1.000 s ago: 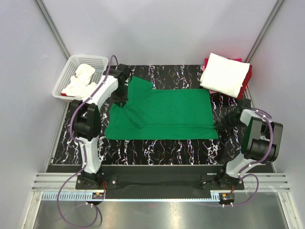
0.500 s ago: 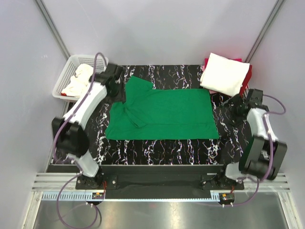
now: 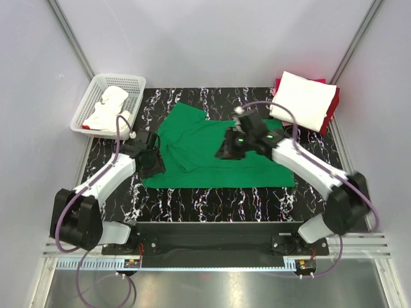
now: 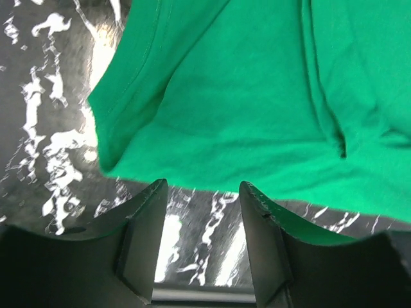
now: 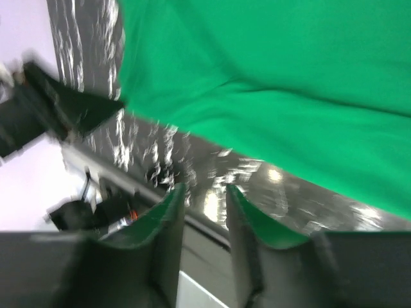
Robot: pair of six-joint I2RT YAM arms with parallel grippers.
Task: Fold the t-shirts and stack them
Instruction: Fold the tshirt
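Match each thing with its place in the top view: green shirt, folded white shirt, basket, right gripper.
Things:
1. green shirt
2. folded white shirt
3. basket
4. right gripper

Places:
A. far-left corner
B. above the green shirt
C. spread out in the middle
D. far right, on the red shirt

Pairs: 1-C, 2-D, 3-A, 4-B

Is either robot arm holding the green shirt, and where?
No, nothing is held. The left end effector is open at the edge of the green t-shirt; the right end effector is open over its middle.
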